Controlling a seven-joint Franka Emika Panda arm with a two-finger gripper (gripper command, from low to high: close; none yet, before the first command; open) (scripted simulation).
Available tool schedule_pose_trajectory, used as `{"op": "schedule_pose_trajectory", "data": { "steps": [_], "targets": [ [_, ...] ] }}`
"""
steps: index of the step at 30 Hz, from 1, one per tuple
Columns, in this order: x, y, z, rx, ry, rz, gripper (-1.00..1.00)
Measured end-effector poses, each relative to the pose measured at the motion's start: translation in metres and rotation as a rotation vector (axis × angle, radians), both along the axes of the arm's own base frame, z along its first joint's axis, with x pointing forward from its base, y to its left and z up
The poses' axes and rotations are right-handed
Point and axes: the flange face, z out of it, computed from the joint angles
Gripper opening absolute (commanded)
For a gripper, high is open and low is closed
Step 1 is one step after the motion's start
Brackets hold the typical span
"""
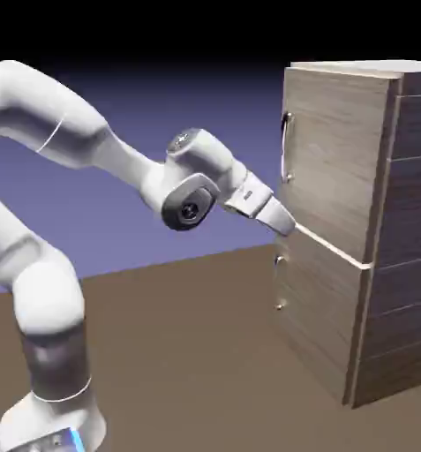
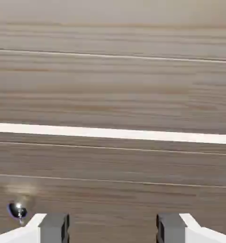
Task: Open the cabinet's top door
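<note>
The cabinet (image 1: pixel 412 221) stands at the exterior view's right. Its top door (image 1: pixel 337 159) is a tall wood-grain panel that lies flush with the front, with a slim vertical metal bar handle (image 1: pixel 287 147) near its left edge. My gripper (image 1: pixel 289 227) is right at the cabinet front, below that handle, at the pale seam (image 1: pixel 337 252) between the two panels. In the hand view the gripper (image 2: pixel 112 228) is open, with only wood grain between its grey fingertips (image 2: pixel 53 227). A pale strip (image 2: pixel 113 133) crosses that view.
The shorter lower door (image 1: pixel 315 318) carries a small handle (image 1: pixel 280 282) just under my gripper. A small shiny metal piece (image 2: pixel 17 210) shows at the hand view's lower left. The brown table (image 1: pixel 187 371) spreads out in front of the cabinet.
</note>
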Motion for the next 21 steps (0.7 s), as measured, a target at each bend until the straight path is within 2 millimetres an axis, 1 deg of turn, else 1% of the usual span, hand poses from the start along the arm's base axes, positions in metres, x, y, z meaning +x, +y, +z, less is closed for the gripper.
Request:
{"op": "schedule_pose_trajectory", "data": {
  "steps": [11,21],
  "targets": [
    [-0.007,-0.016,0.049,0.445,-0.127,-0.367,0.0],
    [-0.019,-0.018,0.079,0.879,-0.233,-0.632,0.0]
  ]
}}
